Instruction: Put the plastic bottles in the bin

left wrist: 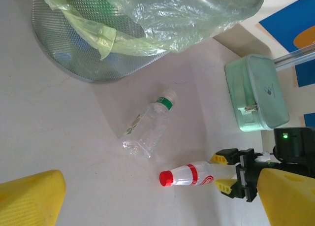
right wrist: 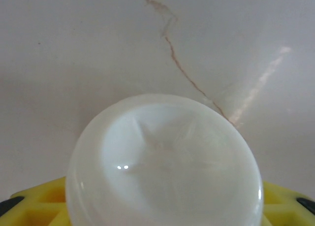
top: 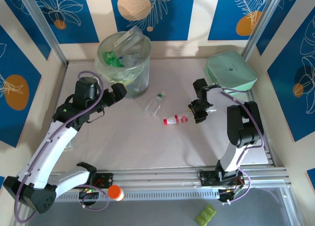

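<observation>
Top view: R gripper (top: 199, 113) down at table (top: 123, 147) level, mid-right, fingers either side of base end of red-capped bottle (top: 176, 119), lying flat w/ cap pointing left. Via L wrist cam: yellow pads (left wrist: 224, 158) bracketing that bottle's white end closely; can't tell whether clamped on or just short of contact. Via R wrist cam: round white bottle base (right wrist: 165, 162) close up btwn yellow fingers (right wrist: 39, 204), cracked tabletop beyond. Clear bottle (top: 155, 103) w/ green label band and white cap also lying on table, btwn bin and red-capped one, apart from both. Bin (top: 140, 83) at far left-centre, lined w/ pale green bag (top: 106, 71), green and clear bottles (top: 114, 60) already inside. L gripper (top: 120, 92) spread fully wide, nothing held, hovering just beside bin's near wall. Mint-green case (top: 230, 71) closed, far right, behind R arm
</observation>
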Controlling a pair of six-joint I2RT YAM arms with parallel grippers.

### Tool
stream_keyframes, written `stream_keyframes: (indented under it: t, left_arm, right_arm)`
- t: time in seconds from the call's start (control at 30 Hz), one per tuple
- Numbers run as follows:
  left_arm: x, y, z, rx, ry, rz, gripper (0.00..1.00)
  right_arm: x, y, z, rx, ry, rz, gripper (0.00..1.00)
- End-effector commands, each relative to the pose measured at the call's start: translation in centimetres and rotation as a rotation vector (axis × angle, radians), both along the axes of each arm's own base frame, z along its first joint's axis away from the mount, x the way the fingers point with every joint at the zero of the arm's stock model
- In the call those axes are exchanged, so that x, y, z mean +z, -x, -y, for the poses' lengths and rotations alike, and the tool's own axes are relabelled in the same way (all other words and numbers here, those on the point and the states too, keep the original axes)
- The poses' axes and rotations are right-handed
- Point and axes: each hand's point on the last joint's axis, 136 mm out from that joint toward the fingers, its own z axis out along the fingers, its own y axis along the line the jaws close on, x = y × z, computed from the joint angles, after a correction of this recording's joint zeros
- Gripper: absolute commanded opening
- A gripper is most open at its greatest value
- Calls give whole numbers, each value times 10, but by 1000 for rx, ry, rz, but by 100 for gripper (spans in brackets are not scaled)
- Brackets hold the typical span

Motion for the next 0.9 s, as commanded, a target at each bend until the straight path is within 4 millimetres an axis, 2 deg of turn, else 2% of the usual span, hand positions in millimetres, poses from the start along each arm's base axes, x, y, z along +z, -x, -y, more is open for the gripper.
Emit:
stream_keyframes:
  t: [0.0, 0.13, 0.27, 0.43, 0.63, 0.87]
  left_arm:
    - [12, 5, 17, -113, -9, 42, 99]
    - [13, 19, 51, -318, -88, 92, 100]
    - [12, 43, 93, -567, -168, 161, 100]
    - [-3, 61, 129, -769, -252, 155, 96]
    - [-12, 84, 176, -966, -224, 155, 100]
    - [-15, 96, 215, -1078, -63, 135, 99]
  right_arm:
    - [26, 6, 3, 45, -14, 75, 53]
    - [60, 5, 0, 144, -36, 223, 52]
    - [106, 3, -12, 292, -83, 447, 50]
    - [155, 12, -38, 451, -207, 709, 48]
    - [200, 39, -83, 688, -381, 843, 47]
    - [236, 74, -116, 893, -393, 965, 46]
